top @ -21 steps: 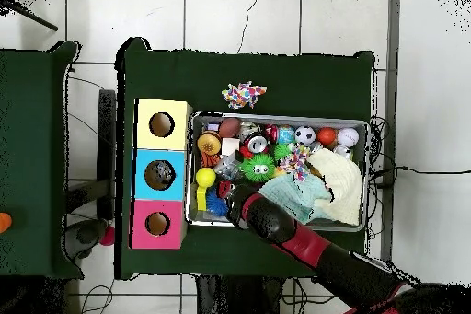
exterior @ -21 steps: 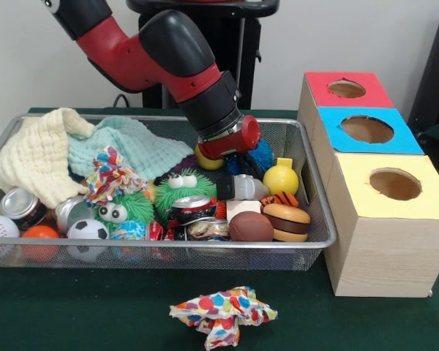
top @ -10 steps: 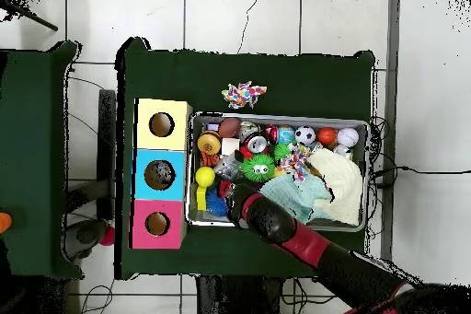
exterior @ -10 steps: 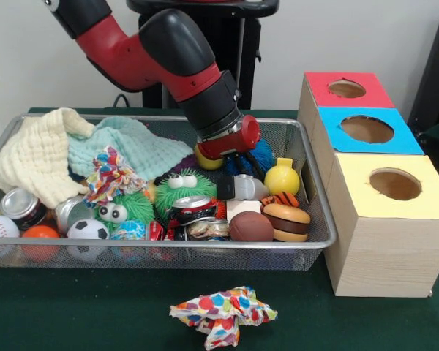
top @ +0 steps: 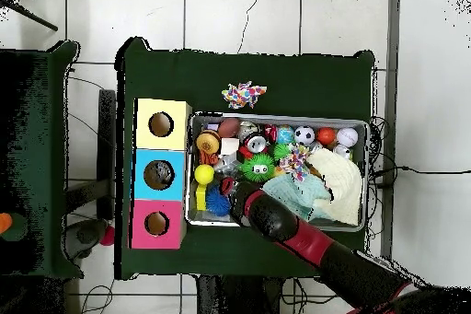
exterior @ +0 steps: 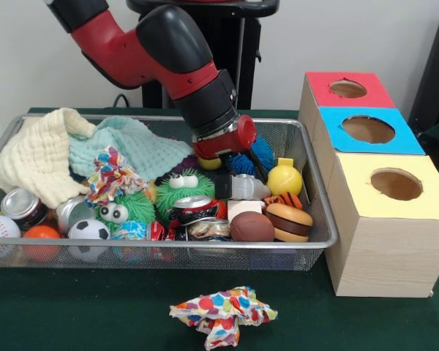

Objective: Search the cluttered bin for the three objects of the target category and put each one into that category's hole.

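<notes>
Bin of wire mesh sat on the green table, crammed full, just beside the row of three boxes with holes: red, blue, yellow. I had the gripper down in the bin's right half, at the blue spiky ball, with a yellow ball just to the side. The gripper was open. Around it I saw a green fuzzy toy with eyes, a toy burger, a brown football, a soccer ball, a can, and cream and teal cloths heaped at the other end. A spotted rag lay outside, on the table in front of the bin
</notes>
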### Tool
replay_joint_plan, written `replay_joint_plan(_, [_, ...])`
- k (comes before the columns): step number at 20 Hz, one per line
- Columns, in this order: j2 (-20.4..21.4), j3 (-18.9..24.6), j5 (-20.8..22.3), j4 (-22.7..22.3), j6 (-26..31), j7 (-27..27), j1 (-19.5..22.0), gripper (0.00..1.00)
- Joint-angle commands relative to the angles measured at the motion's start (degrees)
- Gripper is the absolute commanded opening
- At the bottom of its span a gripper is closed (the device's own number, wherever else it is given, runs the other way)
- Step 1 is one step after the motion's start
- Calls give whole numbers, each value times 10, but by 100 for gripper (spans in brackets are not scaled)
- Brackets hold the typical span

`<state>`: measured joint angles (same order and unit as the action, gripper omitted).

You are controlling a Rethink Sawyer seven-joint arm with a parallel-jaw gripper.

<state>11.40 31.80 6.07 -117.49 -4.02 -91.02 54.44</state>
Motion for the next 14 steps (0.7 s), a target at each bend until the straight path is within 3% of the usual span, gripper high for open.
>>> replay_joint_plan(1, [-9,51,-36,11,73,-100,-41,100])
replay_joint_plan(7, [15,31,-43,4,92,-97,-57,100])
replay_joint_plan(11, [82,-55,-15,12,196,-25,-113,100])
replay_joint_plan(14, [110,-102,13,20,258,14,-141,100])
